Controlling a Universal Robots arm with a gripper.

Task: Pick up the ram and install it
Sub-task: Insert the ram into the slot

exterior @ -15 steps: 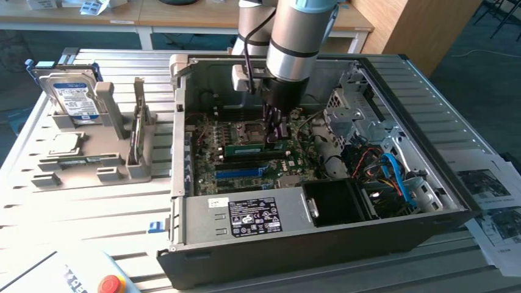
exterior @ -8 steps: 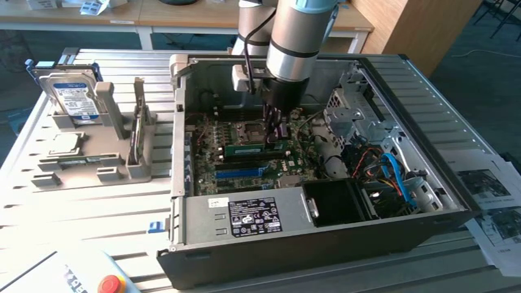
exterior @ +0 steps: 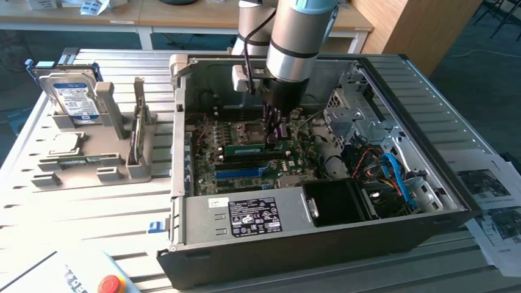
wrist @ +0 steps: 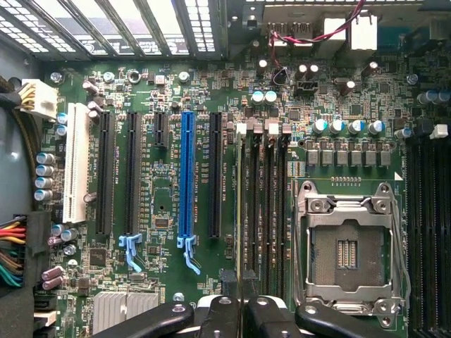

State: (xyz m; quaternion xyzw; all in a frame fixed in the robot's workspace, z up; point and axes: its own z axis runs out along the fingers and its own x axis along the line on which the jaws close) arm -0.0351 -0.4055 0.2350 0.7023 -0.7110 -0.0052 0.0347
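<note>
hanging low inside the case (exterior: 326,247) with pincer (wrist: 244,303) clamped on the ram (wrist: 246,204); holding it edge-on along the black slots (wrist: 271,211) just beside the cpu socket (wrist: 350,246), apart from the blue slot (wrist: 187,176).

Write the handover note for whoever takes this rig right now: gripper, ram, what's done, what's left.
Gripper: shut on the ram, lowered inside the open PC case.
Ram: held edge-on, running along the memory slots beside the empty CPU socket.
Done: the ram is picked up and at the motherboard.
Left: the ram is not released, and whether it is fully seated in a slot cannot be told.
</note>
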